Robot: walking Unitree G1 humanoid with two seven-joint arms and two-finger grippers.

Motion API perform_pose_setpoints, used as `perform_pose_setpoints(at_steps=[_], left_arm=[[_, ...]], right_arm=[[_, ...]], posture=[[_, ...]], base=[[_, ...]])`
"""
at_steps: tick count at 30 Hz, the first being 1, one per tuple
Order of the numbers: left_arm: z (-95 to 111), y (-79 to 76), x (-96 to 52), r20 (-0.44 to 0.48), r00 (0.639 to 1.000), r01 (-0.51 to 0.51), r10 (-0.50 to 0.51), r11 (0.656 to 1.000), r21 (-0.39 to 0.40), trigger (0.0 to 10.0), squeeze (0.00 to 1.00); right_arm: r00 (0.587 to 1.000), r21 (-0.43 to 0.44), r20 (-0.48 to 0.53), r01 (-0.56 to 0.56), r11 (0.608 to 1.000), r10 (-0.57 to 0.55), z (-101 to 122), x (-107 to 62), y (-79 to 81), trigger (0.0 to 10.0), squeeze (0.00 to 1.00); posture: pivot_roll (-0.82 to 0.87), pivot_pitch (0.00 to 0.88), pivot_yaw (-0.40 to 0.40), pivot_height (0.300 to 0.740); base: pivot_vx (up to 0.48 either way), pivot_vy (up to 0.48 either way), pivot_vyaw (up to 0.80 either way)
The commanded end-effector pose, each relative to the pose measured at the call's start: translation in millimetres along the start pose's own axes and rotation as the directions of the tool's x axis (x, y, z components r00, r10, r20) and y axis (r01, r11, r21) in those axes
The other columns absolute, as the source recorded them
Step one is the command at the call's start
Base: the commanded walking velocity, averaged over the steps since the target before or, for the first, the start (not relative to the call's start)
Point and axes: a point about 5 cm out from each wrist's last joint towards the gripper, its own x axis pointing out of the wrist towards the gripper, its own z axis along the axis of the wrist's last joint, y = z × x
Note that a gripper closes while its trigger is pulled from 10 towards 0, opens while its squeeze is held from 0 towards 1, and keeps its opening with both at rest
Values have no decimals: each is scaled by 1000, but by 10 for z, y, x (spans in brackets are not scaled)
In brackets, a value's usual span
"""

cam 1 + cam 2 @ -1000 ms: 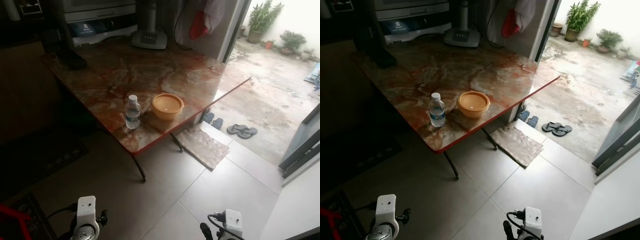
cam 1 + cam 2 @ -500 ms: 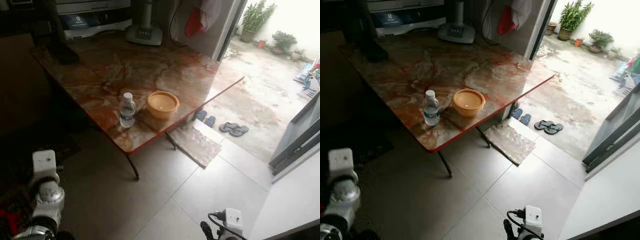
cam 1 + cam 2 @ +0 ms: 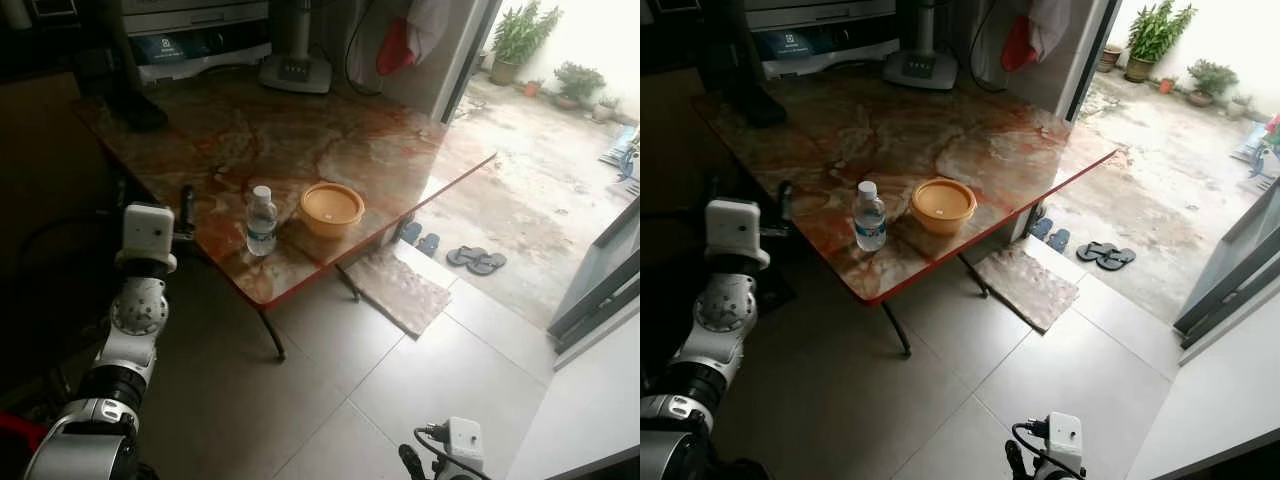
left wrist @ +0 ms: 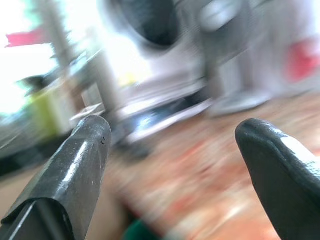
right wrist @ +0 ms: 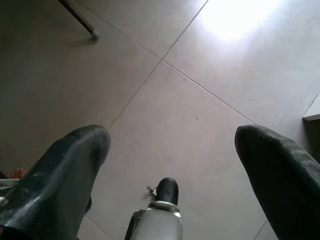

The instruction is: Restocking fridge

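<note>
Left tool [image 3: 186, 205] agape at table [image 3: 390, 150] edge, water bottle [image 3: 261, 221] near, untouched.

Marble table [image 3: 330, 140] bearing a water bottle [image 3: 261, 221] beside an orange bowl [image 3: 332, 208] near its front edge; fan base [image 3: 295, 72] at rear.

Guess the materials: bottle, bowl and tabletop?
Bottle: clear plastic by the look, see-through body, white cap, pale label band. Bowl: probably plastic, opaque matte orange with a matching flat lid. Table: polished marble or a marble-look laminate, red-brown veining with a glossy sheen reflecting the doorway light; red edge trim and thin dark legs, likely metal.
</note>
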Motion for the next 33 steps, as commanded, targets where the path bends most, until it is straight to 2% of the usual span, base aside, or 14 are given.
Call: perform_pose_setpoints(at_steps=[1, 4, 7, 8, 9, 10, 13, 16, 20, 21, 25, 27, 30, 33], left_arm=[[137, -289, 10, 67, 989, 135, -134, 991, -16, 10000, 0], [296, -438, 11, 143, 977, 161, -156, 987, -22, 10000, 0], [474, -551, -3, 190, 974, 144, -125, 986, -90, 10000, 0], [476, -577, -12, 166, 981, 126, -102, 982, -140, 10000, 0], [476, -577, -12, 166, 981, 126, -102, 982, -140, 10000, 0], [464, -647, -48, 133, 984, 140, -114, 970, -199, 10000, 0], [442, -721, -105, 105, 985, 160, -139, 961, -227, 10000, 0], [302, -791, -188, -54, 992, 87, -110, 941, -326, 10000, 0], [181, -656, -159, -161, 986, -19, -39, 940, -341, 10000, 0], [179, -644, -157, -165, 985, -18, -41, 942, -336, 10000, 0], [184, -565, -235, -102, 992, 42, -68, 969, -244, 10000, 0], [163, -554, -269, -118, 990, 53, -82, 971, -235, 10000, 0], [200, -524, -322, -61, 990, 110, -124, 975, -192, 10000, 0], [210, -520, -324, -63, 990, 114, -129, 974, -198, 10000, 0]], right_arm=[[1000, -12, -8, 14, 1000, -14, -24, -19, -54, 10000, 0], [1000, -9, -8, 15, 1000, -15, -33, -21, -54, 10000, 0], [1000, -1, -7, 20, 1000, -20, -51, -26, -55, 10000, 0], [1000, -4, -9, 19, 1000, -19, -55, -26, -55, 10000, 0], [1000, -4, -9, 19, 1000, -19, -55, -26, -55, 10000, 0], [1000, -11, -15, 18, 1000, -18, -61, -26, -51, 10000, 0], [1000, -15, -18, 18, 1000, -18, -68, -27, -48, 10000, 0], [1000, -5, -15, 21, 1000, -21, -80, -29, -46, 10000, 0], [1000, -4, -15, 24, 1000, -24, -89, -31, -45, 10000, 0], [1000, -4, -15, 24, 1000, -24, -90, -31, -45, 10000, 0], [999, -8, -19, 25, 1000, -25, -102, -33, -43, 10000, 0], [999, -7, -19, 26, 1000, -26, -108, -34, -42, 10000, 0], [1000, -4, -18, 26, 1000, -26, -113, -35, -39, 10000, 0], [999, -5, -19, 26, 1000, -26, -116, -36, -39, 10000, 0]], posture=[[131, 0, -128, 740], [115, 0, -114, 740], [114, 0, -111, 740], [121, 0, -115, 740], [121, 0, -115, 740], [121, 0, -112, 740], [115, 0, -106, 740], [108, 0, -99, 740], [116, 0, -103, 740], [116, 0, -103, 740], [117, 0, -95, 740], [116, 0, -93, 740], [121, 0, -88, 740], [124, 0, -89, 740]], base=[[0, 0, 0], [0, 0, 0], [0, 0, 0], [0, 0, 0], [0, 0, 0], [0, 0, 0], [0, 0, 0], [0, 0, 0], [0, 0, 0], [0, 0, 0], [0, 0, 0], [0, 0, 0], [0, 0, 0], [0, 0, 0]])
